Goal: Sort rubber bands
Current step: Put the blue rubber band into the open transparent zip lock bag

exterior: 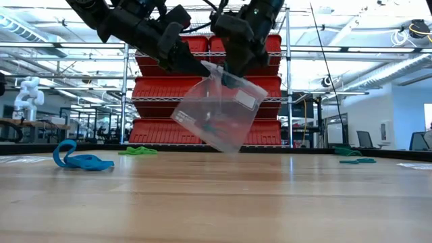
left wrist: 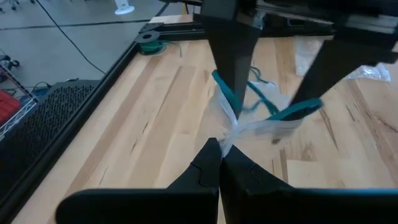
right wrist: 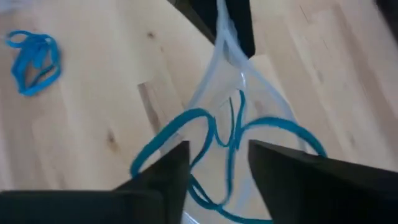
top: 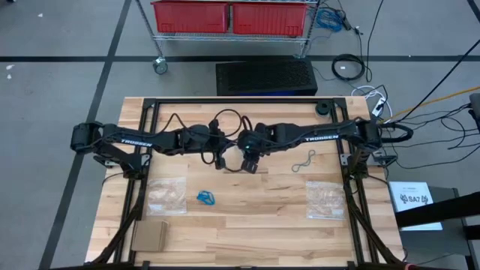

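Both grippers at table (top: 247,225) centre: left gripper (left wrist: 220,151) pinched shut on clear bag (exterior: 219,108) edge; right gripper (right wrist: 217,155) parted, releasing teal bands (right wrist: 230,140) into bag. Keep mouth wide & steady.

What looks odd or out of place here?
The clear bag hangs tilted in the air between the two grippers, teal rubber bands at its mouth. Blue rubber bands lie loose on the table.
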Controlling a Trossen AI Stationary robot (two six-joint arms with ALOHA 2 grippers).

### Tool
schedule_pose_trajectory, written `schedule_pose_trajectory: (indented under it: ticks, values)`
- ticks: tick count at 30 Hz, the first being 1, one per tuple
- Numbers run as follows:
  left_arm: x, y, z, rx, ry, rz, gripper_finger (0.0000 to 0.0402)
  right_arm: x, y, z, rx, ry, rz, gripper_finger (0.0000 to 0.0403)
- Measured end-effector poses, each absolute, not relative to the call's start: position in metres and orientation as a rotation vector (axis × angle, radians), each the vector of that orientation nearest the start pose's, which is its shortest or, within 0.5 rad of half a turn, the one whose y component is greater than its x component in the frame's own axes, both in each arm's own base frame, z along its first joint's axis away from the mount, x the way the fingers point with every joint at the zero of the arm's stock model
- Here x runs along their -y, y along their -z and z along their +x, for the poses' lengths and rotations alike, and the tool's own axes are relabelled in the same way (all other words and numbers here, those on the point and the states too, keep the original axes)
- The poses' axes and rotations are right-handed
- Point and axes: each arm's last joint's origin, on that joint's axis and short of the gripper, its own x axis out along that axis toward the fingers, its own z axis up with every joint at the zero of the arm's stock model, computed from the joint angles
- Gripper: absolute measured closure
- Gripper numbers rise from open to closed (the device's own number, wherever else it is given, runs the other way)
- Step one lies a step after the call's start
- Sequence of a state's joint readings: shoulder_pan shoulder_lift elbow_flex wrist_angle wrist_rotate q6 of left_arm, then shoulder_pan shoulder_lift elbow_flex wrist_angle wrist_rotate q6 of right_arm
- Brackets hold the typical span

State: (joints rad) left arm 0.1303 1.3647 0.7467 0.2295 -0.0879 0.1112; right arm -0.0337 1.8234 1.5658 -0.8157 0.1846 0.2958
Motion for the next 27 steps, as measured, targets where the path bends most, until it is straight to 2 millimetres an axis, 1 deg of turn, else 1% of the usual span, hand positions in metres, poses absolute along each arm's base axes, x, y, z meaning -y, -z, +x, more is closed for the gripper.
schedule_pose_trajectory:
  ticks: [3, 6, 12, 17, 27]
  values:
    - [-0.040, -0.232, 0.287, -0.404, -0.193, 0.101, 0.0401, 0.019, -0.279, 0.379, -1.018, 0.306, 0.228, 0.0208]
    - [-0.040, -0.232, 0.287, -0.403, -0.192, 0.101, 0.0401, 0.018, -0.288, 0.374, -0.998, 0.287, 0.245, 0.0191]
    - [-0.040, -0.232, 0.287, -0.403, -0.193, 0.101, 0.0401, 0.017, -0.301, 0.364, -0.984, 0.277, 0.246, 0.0197]
    - [-0.040, -0.232, 0.287, -0.404, -0.193, 0.101, 0.0401, 0.017, -0.307, 0.361, -0.969, 0.269, 0.236, 0.0200]
    - [-0.040, -0.232, 0.287, -0.406, -0.193, 0.101, 0.0401, 0.016, -0.307, 0.362, -0.969, 0.239, 0.223, 0.0169]
